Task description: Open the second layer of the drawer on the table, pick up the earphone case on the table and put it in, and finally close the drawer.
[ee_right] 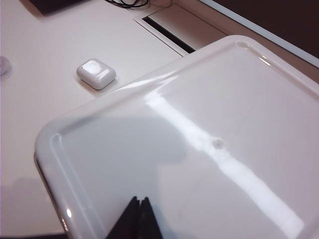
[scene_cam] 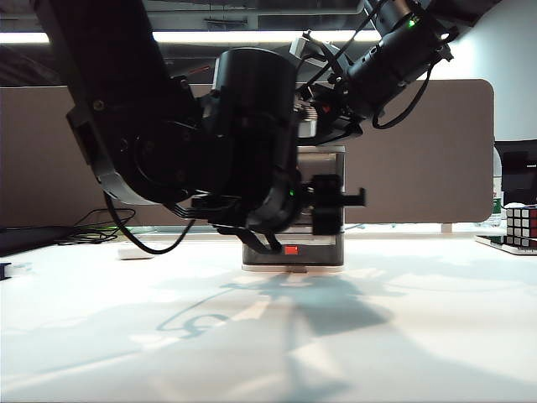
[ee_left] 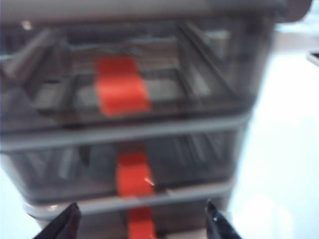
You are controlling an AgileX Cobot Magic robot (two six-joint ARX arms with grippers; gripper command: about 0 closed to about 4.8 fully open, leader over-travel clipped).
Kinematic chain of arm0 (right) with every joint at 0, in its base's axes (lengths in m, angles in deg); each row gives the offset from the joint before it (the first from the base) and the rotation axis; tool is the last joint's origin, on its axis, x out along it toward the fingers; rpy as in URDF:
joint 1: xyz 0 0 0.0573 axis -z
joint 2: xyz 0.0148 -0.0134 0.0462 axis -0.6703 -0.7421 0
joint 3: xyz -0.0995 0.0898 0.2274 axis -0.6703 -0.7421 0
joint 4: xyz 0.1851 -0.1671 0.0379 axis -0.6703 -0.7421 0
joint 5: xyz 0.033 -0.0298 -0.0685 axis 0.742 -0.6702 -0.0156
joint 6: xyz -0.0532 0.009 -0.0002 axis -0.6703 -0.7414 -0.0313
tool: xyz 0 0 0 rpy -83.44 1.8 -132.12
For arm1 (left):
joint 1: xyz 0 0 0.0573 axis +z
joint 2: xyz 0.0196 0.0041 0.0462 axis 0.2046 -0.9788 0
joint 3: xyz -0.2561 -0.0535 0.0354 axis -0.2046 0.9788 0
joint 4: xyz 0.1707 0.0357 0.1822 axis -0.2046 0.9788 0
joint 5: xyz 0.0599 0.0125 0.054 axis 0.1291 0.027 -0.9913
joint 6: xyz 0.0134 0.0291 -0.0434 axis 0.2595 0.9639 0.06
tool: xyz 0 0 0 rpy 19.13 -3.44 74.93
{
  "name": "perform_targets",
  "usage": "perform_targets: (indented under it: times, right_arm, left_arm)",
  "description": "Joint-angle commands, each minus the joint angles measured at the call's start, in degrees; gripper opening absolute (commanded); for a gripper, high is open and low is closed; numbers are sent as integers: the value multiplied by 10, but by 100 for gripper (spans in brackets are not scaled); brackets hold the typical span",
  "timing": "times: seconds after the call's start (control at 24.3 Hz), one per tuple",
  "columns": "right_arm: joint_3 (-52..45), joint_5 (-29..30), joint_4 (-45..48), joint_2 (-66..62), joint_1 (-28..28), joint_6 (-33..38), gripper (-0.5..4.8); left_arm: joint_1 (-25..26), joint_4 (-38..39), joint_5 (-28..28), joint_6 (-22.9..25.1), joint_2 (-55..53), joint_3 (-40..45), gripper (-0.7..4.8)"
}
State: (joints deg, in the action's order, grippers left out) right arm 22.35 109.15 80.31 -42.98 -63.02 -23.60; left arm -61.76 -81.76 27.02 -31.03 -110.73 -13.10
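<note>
The drawer [scene_cam: 323,159] stands mid-table, mostly hidden behind my left arm; only its lowest red-orange tab [scene_cam: 291,249] shows there. In the blurred left wrist view it fills the frame, with the second layer [ee_left: 189,159] and its tab [ee_left: 133,174] between the top and bottom drawers. My left gripper [ee_left: 142,221] is open just in front of the unit, empty, its fingertips [ee_left: 70,219] wide apart. I cannot tell whether any layer is pulled out. My right gripper [ee_right: 138,201] is shut, tips on the unit's white top [ee_right: 209,129]. The earphone case [ee_right: 96,73] lies on the table [ee_right: 40,99] beside the unit.
A multicoloured puzzle cube [scene_cam: 520,225] sits at the table's right edge. Cables [scene_cam: 101,227] and a dark flat object [scene_cam: 25,239] lie at the back left, near a small white item [scene_cam: 134,250]. A cable slot [ee_right: 169,30] cuts the tabletop behind the drawer.
</note>
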Motion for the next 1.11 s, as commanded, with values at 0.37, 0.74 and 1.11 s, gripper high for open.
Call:
perform_targets:
  times: [0.37, 0.74, 1.11]
  right_arm:
    - [-2, -3, -16, -3, -1, 0, -2]
    - [-2, -2, -16, -3, -1, 1, -2]
    - [-2, -2, -20, -3, -2, 1, -2]
  left_arm:
    - [16, -4, 0, -13, 2, -30, 244]
    - [16, 3, 0, -13, 2, -31, 163]
    - [16, 11, 16, -24, -1, -34, 117]
